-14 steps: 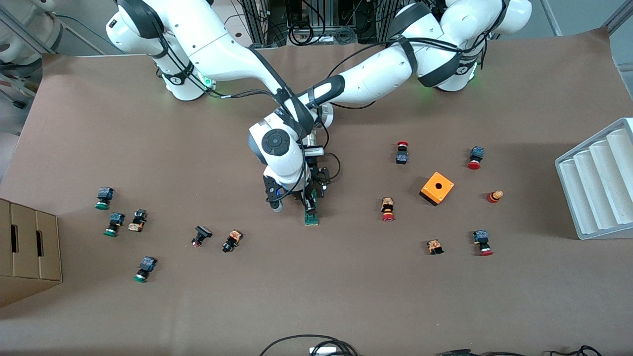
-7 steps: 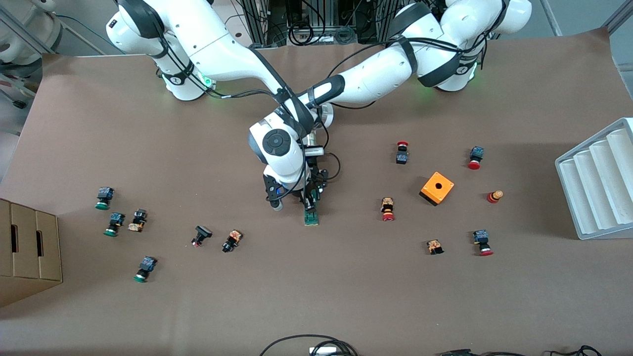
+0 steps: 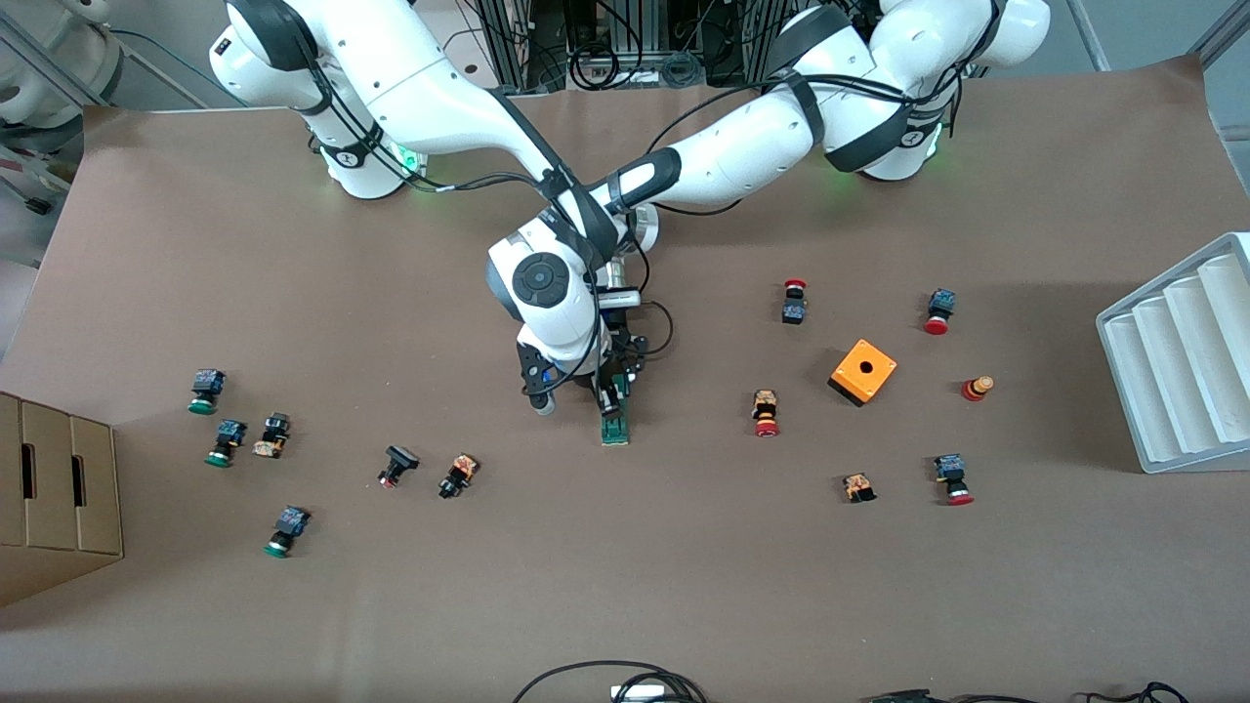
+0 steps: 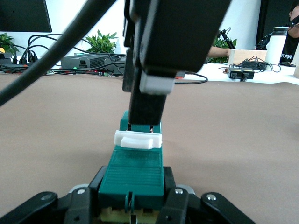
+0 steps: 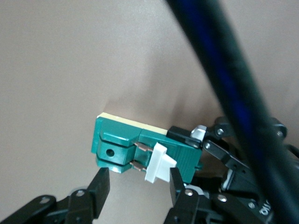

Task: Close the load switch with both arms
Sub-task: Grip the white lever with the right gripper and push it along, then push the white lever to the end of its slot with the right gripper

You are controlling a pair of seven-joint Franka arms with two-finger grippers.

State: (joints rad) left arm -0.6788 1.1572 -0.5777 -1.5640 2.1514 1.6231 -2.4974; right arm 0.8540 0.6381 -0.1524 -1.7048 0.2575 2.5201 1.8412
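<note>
Green load switch (image 3: 614, 427) clamped by left gripper (image 4: 135, 205); right gripper (image 5: 135, 184) spread above.

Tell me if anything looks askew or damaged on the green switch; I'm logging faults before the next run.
Nothing looks damaged. The load switch lies flat mid-table, its end clamped in the left gripper. Its white sliding piece sits out from the green body, so it seems not yet closed. The right gripper is open, its fingers straddling that slider.
</note>
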